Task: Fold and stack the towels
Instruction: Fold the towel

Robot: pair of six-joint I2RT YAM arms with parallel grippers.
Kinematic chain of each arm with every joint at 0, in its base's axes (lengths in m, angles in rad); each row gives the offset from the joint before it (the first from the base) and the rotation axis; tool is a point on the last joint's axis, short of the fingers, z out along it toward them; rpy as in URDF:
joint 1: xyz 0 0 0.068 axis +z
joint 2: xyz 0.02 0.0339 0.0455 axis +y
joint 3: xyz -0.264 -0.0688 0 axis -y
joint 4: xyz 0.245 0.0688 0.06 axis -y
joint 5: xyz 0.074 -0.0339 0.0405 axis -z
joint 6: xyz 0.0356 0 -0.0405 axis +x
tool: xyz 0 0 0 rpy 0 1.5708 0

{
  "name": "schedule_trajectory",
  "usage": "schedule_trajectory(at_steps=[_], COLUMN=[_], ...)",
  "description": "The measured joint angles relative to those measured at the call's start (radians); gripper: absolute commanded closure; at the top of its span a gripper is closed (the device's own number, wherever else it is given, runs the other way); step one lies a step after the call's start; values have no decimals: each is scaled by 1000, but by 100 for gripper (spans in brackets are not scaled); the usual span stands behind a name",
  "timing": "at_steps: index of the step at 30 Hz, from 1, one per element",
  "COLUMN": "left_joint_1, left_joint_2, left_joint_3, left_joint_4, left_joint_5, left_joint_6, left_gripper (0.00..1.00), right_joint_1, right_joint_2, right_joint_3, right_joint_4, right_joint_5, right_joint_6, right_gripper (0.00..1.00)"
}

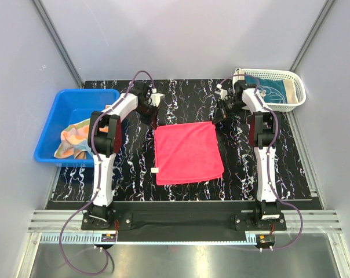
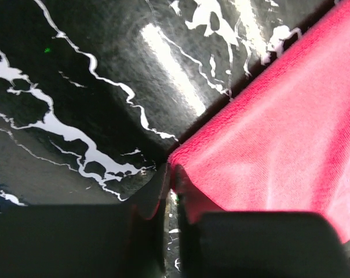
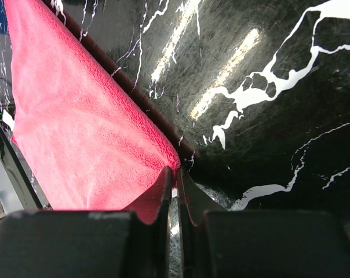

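Seemingly left tool (image 2: pixel 170 194) and right tool (image 3: pixel 176 185) clamp pink-red towel (image 1: pixel 188 153) corners; blue bin (image 1: pixel 82 107), white basket (image 1: pixel 279 106) nearby.

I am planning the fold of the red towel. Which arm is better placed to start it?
Neither alone. The left gripper is shut on the far left corner of the towel, the right gripper on its far right corner. Both seem equally ready and should probably pull together.

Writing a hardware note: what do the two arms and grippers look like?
The left arm and right arm have white tubular links between black joint housings, on black bases. Thin purple cables loop out from each base. The left gripper and right gripper have black fingers tapering to thin tips.
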Motion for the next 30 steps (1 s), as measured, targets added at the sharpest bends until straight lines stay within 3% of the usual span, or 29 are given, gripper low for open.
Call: schedule_trajectory(at_steps=[2, 9, 14, 21, 30], left_joint_1=[1, 1, 1, -5, -72], left_joint_2=[0, 0, 0, -55, -415], left_joint_3=[0, 5, 16, 55, 92], left_joint_4=[-8, -29, -39, -50, -14], left_joint_5=[9, 16, 5, -66, -208], left_joint_6=[7, 7, 0, -11, -14], left_gripper=[100, 100, 100, 100, 100], right_joint_1=[0, 0, -1, -2, -2], right_joint_2=[1, -8, -94, -344, -775], right_joint_3=[0, -25, -159, -363, -456], right_joint_4=[0, 29, 163, 396, 579], right_joint_5=[-1, -4, 21, 87, 195], right_joint_6=[0, 11, 45, 130, 174], right_gripper=[100, 100, 100, 100, 100])
